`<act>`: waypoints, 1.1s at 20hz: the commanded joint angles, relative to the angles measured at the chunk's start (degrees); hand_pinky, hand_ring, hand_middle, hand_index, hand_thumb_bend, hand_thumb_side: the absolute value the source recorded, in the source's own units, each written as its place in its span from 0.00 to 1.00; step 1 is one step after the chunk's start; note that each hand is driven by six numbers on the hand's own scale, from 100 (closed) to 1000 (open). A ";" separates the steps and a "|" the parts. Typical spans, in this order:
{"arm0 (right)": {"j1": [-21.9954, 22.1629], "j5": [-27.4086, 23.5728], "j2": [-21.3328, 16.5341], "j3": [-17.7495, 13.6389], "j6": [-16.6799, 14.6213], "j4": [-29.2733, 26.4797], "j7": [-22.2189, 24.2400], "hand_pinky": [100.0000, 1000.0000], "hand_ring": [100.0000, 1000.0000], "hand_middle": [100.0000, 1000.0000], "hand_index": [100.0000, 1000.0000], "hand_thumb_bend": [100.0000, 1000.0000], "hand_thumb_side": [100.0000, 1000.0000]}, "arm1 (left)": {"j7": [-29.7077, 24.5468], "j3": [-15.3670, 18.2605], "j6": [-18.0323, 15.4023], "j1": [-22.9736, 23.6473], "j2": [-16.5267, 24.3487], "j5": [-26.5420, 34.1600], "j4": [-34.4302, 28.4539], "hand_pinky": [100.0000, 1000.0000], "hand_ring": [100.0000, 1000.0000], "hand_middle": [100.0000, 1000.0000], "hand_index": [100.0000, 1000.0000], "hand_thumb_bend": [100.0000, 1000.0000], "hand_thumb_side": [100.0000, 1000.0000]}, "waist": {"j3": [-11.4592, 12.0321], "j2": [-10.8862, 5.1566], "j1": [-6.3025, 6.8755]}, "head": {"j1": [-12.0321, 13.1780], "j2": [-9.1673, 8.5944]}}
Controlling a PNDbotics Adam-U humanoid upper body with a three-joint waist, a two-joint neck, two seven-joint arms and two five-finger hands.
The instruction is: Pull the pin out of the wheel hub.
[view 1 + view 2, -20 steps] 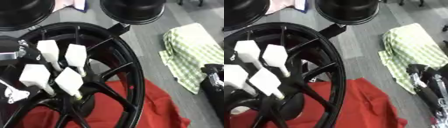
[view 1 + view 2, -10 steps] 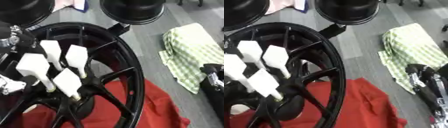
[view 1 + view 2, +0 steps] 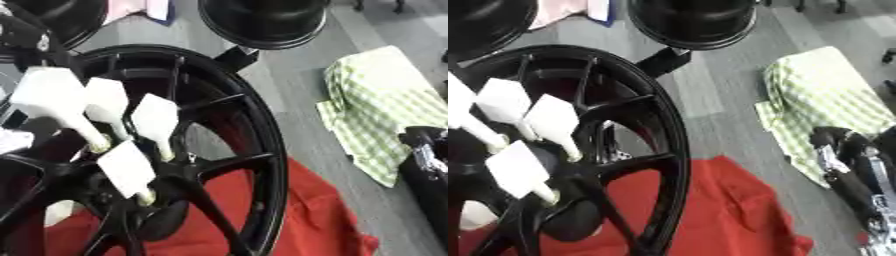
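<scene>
Three white block-headed pins stood in the hub [image 3: 118, 200] of a black alloy wheel [image 3: 262, 150] lying on a red cloth [image 3: 728, 210], their shafts slanting down and to the right into it. The left hand [image 3: 28, 34], much the nearer, held a fourth pin, the leftmost, and was lifting it out of the hub. The right hand [image 3: 846, 167] hung well apart at the right edge beside a green checked cloth [image 3: 385, 100], its state unclear.
</scene>
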 commanded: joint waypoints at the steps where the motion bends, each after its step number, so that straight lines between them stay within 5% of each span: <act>1: 0.32 -0.21 -0.75 -0.71 -0.14 -1.07 -0.32 0.87 0.74 0.52 0.65 0.00 0.42 | 1.13 3.91 0.15 -0.45 1.59 0.87 -0.49 0.58 0.49 0.50 0.30 0.00 0.00 | 0.23 -1.64 -0.24 | -0.33 -0.43; 13: 0.80 -0.19 -0.46 -1.40 -0.81 -1.07 -1.14 0.87 0.74 0.52 0.65 0.00 0.42 | 11.01 19.55 7.64 9.73 7.49 4.42 5.24 0.57 0.47 0.48 0.28 0.00 0.01 | 1.91 -1.72 -1.33 | -0.77 0.59; 22: 1.12 -0.17 -0.14 -1.72 -1.21 -1.07 -1.55 0.87 0.74 0.52 0.65 0.00 0.41 | 17.93 25.15 8.54 14.37 9.06 2.30 15.26 0.56 0.46 0.47 0.27 0.00 0.00 | 2.85 -1.70 -2.17 | 0.39 1.35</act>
